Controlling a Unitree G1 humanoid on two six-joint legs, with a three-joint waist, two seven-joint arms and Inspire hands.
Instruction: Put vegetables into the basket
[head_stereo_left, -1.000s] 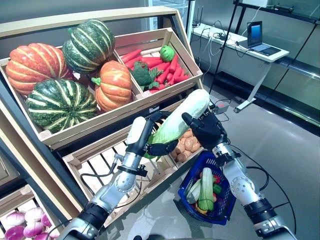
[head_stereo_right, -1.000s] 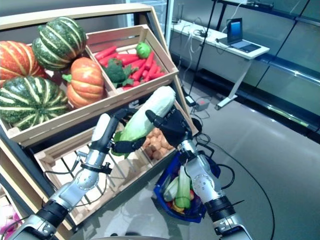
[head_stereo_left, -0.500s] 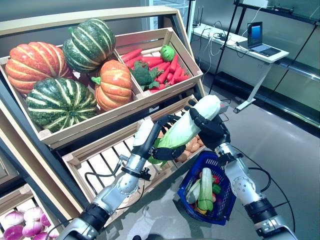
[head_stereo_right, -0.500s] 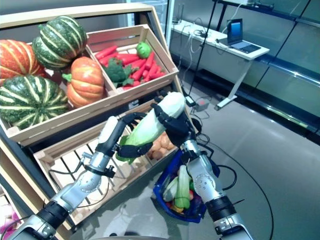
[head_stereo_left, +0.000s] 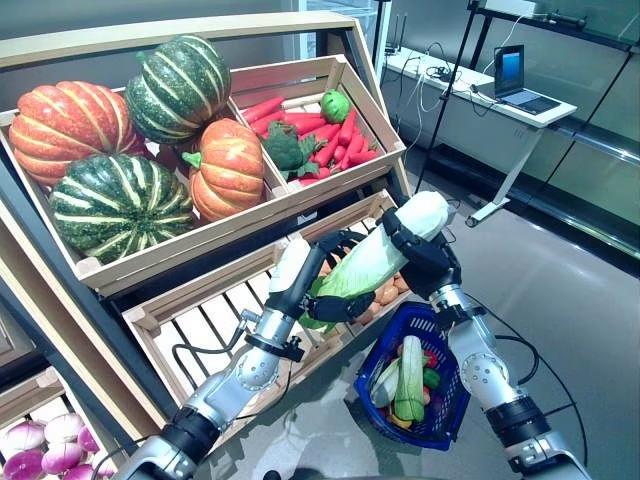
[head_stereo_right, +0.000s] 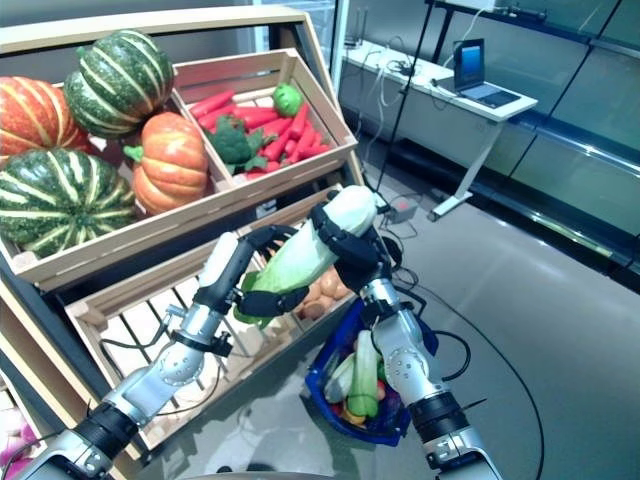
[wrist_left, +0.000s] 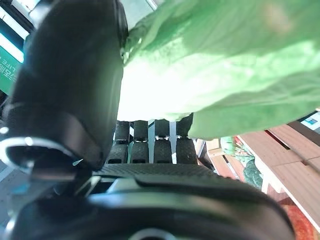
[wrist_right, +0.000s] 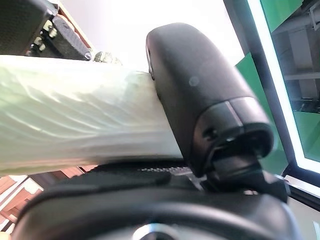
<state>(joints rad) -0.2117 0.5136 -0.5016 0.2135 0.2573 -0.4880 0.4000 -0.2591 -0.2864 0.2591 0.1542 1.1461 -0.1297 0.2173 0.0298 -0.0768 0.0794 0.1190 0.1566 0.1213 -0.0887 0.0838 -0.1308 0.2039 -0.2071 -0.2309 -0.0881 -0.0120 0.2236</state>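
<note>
Both arms reach up together, the left hand (head_stereo_left: 335, 300) curled under the leafy green end of one long pale-green napa cabbage (head_stereo_left: 375, 258) and the right hand (head_stereo_left: 425, 262) clamped around its white end. The cabbage hangs tilted in the air between them. Below the right hand stands one blue plastic basket (head_stereo_left: 437, 430), its handle hidden behind that arm, its packed vegetables too jumbled to count.

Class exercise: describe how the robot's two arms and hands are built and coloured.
Both arms are silver-grey metal segments with black joint bands. The left hand and right hand are dark, with ribbed fingers and a smooth, rounded thumb. The left hand's back bears a white cover.
</note>
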